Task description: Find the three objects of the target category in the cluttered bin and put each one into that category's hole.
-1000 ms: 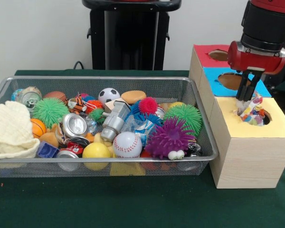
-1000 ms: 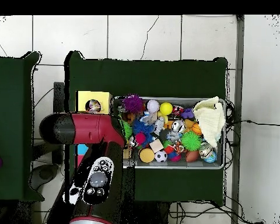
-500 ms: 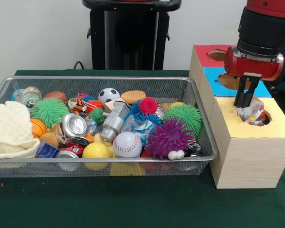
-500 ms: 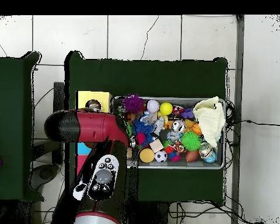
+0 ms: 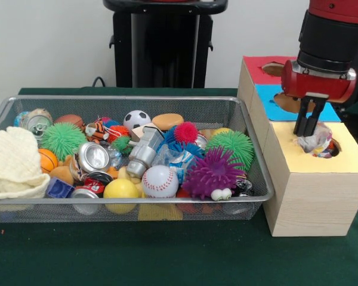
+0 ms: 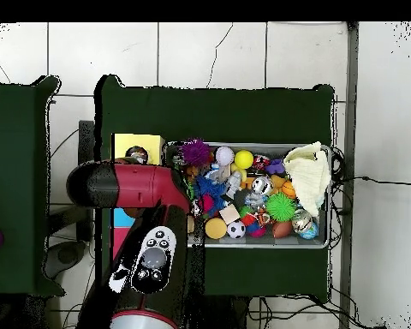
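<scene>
A wire-mesh bin (image 5: 131,202) sits on the dark green table cover (image 5: 167,256), heaped so full that most things lie half under others. At its left end a cream knitted cloth (image 5: 12,164) slumps over the rim, with a dented can (image 5: 37,122) and a green spiky ball (image 5: 63,139) behind it. Toward the middle there are an open-topped silver can (image 5: 93,157), a smooth yellow ball (image 5: 120,189), a stitched baseball (image 5: 160,181), a small soccer ball (image 5: 136,119) and a grey plastic toy (image 5: 144,150). A purple spiky ball (image 5: 213,171) with googly eyes and another green spiky one (image 5: 230,146) crowd the right end.

Just beside the bin stands a wooden sorting box (image 5: 304,190) with red, blue and yellow tops, each with a hole. The gripper (image 5: 306,128) hangs over the yellow section, its fingers closed together just above a crumpled, multicoloured wrapper (image 5: 316,143) that sits in the mouth of the yellow hole; whether they still pinch it I cannot tell.

From overhead the red arm (image 6: 132,184) covers most of the box, and white floor tiles (image 6: 200,51) surround the table.
</scene>
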Motion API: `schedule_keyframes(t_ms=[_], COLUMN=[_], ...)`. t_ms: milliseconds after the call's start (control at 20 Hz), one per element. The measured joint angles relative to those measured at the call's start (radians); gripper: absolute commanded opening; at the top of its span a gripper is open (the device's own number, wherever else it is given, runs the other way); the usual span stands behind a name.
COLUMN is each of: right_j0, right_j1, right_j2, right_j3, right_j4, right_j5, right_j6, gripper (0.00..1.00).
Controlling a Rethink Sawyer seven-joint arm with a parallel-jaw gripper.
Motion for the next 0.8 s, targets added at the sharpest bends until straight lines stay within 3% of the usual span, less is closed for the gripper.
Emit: schedule_keyframes(t_ms=[800], right_j0=[-0.024], right_j1=[-0.003], right_j2=[0.005], right_j3=[0.000], right_j4=[-0.001], right_j5=[0.000], right_j6=[0.000], gripper=[0.00])
